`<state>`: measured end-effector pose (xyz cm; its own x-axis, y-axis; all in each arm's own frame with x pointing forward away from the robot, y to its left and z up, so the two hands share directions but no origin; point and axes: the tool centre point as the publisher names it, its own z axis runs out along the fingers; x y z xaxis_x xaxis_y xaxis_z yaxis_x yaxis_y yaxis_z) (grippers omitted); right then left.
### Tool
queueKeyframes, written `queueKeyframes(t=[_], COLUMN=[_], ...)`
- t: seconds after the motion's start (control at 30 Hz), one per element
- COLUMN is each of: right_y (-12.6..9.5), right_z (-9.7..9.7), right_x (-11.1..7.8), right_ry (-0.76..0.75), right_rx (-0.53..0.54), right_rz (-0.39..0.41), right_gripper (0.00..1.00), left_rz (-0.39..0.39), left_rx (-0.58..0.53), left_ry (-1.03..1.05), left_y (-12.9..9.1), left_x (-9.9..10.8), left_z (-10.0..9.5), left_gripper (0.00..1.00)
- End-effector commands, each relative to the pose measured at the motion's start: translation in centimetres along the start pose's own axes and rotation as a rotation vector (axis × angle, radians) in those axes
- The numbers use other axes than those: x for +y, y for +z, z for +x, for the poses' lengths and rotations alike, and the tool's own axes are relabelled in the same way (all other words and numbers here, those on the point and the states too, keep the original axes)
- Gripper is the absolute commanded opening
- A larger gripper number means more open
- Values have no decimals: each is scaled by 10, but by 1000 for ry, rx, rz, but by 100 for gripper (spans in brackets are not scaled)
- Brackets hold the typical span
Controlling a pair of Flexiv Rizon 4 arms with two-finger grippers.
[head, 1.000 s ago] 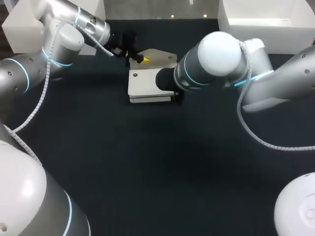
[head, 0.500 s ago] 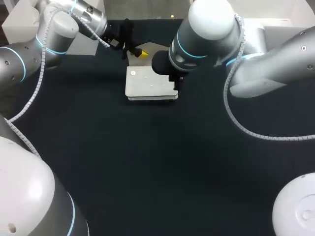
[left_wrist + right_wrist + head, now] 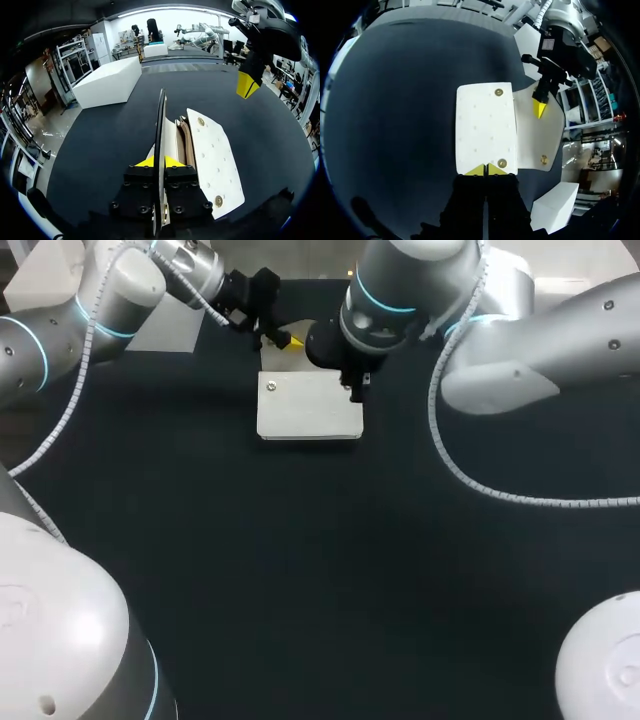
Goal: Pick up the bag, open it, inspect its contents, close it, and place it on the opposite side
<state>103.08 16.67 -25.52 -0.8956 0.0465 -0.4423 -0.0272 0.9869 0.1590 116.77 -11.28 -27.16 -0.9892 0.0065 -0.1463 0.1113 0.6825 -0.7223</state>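
Head view: white bag (image 3: 310, 408) lies flat at the far middle of the table (image 3: 300, 580).

Left wrist: my left claw (image 3: 159, 161) is clamped on the bag's flap (image 3: 160, 117), which stands up edge-on.

Right wrist: my right claw (image 3: 486, 170) has its tips together, gripping nothing, over the bag's edge.

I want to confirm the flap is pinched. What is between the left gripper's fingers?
In the left wrist view the left gripper is shut on the bag's flap. The flap stands edge-on between its fingers, with a yellow tip against each side.
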Motion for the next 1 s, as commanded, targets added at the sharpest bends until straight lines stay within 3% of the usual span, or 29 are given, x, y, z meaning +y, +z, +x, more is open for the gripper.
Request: queueKeyframes(t=[0.03, 0.13, 0.53, 1.0], right_y=[0, 0, 4, 28], right_z=[-3, -3, -37, -53], right_x=[3, 3, 25, 25], right_ry=[-1, -1, 5, 25], right_rx=[35, 35, 27, 20], right_rz=[9, 9, 7, 9], right_gripper=[0, 0, 0, 0], left_rz=[3, 6, 14, -27], left_rx=[-2, 1, 32, 62], left_ry=[0, -13, 0, -13], left_y=[0, -2, -22, -27], left_x=[0, 1, -15, -28], left_z=[0, 0, 7, 14], left_gripper=[0, 0, 0, 0])
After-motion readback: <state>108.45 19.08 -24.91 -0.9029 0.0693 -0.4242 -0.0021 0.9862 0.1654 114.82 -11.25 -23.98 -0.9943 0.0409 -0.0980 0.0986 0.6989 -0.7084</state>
